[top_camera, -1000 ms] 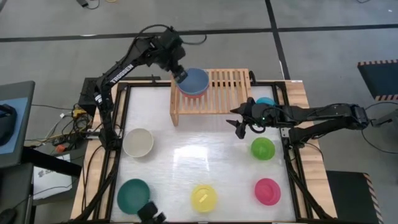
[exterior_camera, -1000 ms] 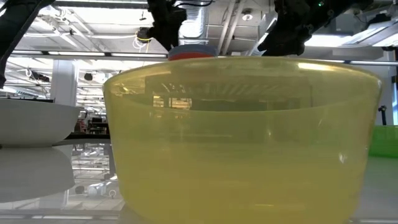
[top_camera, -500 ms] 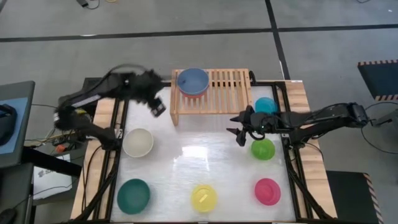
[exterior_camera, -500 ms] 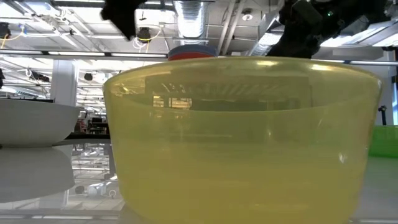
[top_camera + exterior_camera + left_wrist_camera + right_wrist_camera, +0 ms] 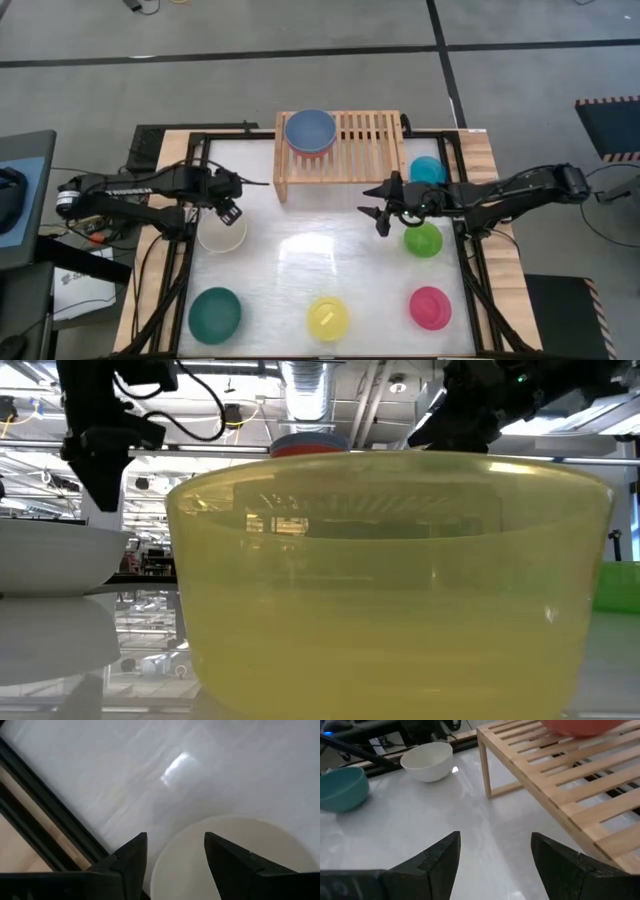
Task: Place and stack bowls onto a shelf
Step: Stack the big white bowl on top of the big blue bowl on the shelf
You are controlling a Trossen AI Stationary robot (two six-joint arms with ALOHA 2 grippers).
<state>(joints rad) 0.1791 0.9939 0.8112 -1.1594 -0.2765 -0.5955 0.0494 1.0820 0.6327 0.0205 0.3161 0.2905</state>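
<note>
The slate blue bowl (image 5: 310, 130) sits nested in the red bowl on the left end of the wooden shelf (image 5: 365, 140). On the table stand the white (image 5: 222, 235), teal green (image 5: 214, 312), yellow (image 5: 327, 317), pink (image 5: 430, 307), lime green (image 5: 422, 239) and cyan (image 5: 428, 168) bowls. My left gripper (image 5: 230, 210) is open just above the white bowl's far rim (image 5: 200, 827), with one finger outside it and one over the inside. My right gripper (image 5: 380, 210) is open above the table in front of the shelf, left of the lime green bowl.
The black frame (image 5: 190, 190) runs along the table's edges, close to my left gripper. The yellow bowl (image 5: 390, 580) fills the low view. The shelf's right two thirds (image 5: 580, 775) are bare slats. Open table lies between the shelf and the near row of bowls.
My left arm has drawn away from the blue bowl on the shelf, swung toward the table's left and near side, and come down over the white bowl. The blue bowl has stayed on the red one on the shelf.
</note>
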